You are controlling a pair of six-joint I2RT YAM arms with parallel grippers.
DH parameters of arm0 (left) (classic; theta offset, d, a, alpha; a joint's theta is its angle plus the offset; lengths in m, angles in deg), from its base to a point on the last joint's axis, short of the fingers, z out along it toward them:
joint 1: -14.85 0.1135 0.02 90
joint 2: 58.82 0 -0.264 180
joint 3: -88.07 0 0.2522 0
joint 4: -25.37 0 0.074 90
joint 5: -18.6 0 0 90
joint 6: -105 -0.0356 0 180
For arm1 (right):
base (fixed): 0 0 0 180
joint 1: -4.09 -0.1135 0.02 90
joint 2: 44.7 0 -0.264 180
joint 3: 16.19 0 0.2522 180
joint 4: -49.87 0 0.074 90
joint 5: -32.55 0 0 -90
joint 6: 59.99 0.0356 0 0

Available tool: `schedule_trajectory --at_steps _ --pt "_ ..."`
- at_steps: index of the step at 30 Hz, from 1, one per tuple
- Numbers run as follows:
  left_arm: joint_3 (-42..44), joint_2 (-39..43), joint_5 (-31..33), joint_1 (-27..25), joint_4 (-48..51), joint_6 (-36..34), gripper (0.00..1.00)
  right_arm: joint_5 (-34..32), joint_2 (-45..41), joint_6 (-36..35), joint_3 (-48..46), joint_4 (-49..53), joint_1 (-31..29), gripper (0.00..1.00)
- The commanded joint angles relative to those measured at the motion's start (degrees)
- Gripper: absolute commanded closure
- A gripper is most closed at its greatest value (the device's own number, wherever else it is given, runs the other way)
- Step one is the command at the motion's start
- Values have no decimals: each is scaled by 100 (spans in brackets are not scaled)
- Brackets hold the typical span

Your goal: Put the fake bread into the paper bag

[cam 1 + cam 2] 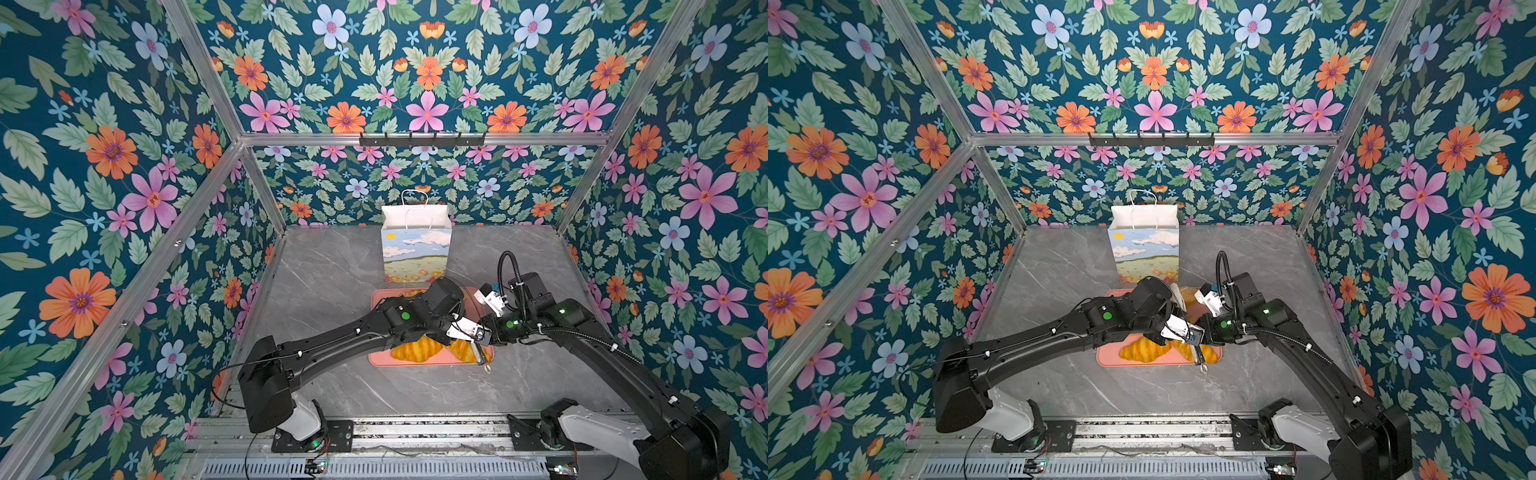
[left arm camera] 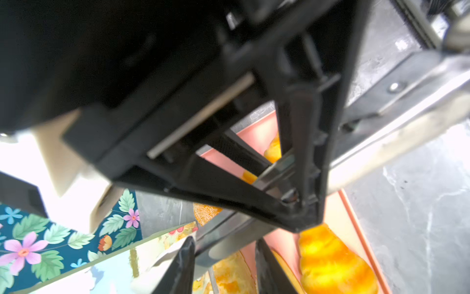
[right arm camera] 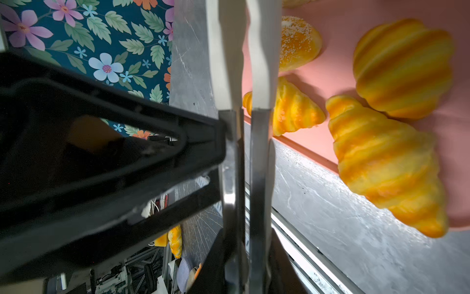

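Two robot arms meet over a pink tray [image 1: 381, 358] of fake bread [image 3: 381, 152] on a grey marble worktop [image 1: 332, 270].

The paper bag [image 1: 417, 249], printed w/ blue sky, clouds, a yellow sun and a flowery meadow, stands upright toward the worktop's far edge, about midway between its left and right edges. Its mouth is open, the inside white, the cord handles up. Neither top view shows what's inside.

The tray lies just in front of the bag, on the near-edge side, and holds the bread. In the right wrist view, ridged croissants [image 3: 404, 68] crowd one corner of the tray, w/ a sesame roll [image 3: 297, 43] beside them.

Both arms reach in from the near edge, elbows bent, wrists converging above the tray's near-right corner. The right end effector [image 3: 248, 234] is clamped on a pair of metal tongs [image 3: 258, 152]; the tongs' ringed end shows at that same corner in both top views. The left end effector [image 2: 224, 241] has its jaws part-way apart w/ one tong arm between them. Whether it actually pinches that arm can't be told.
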State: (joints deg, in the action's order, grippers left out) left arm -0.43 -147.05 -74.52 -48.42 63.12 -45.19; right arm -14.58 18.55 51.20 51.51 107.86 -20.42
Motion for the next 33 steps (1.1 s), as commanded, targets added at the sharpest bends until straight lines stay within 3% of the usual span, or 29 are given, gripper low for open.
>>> schedule_trajectory --at_steps 1,7,14,25,33 --pt "158 -40 730 -5 -396 -149 57 619 -83 30 34 -169 -38 75" --pt "614 312 762 -10 -1086 -450 49 643 -198 -9 23 -127 -39 75" --pt "656 459 633 -10 -651 -881 45 655 -173 -56 57 -36 -42 75" --pt "753 443 326 -64 -779 -1029 52 907 -225 -40 44 -119 -41 76" --pt "977 535 399 -85 -1216 -953 65 942 -292 -36 48 -134 -45 75"
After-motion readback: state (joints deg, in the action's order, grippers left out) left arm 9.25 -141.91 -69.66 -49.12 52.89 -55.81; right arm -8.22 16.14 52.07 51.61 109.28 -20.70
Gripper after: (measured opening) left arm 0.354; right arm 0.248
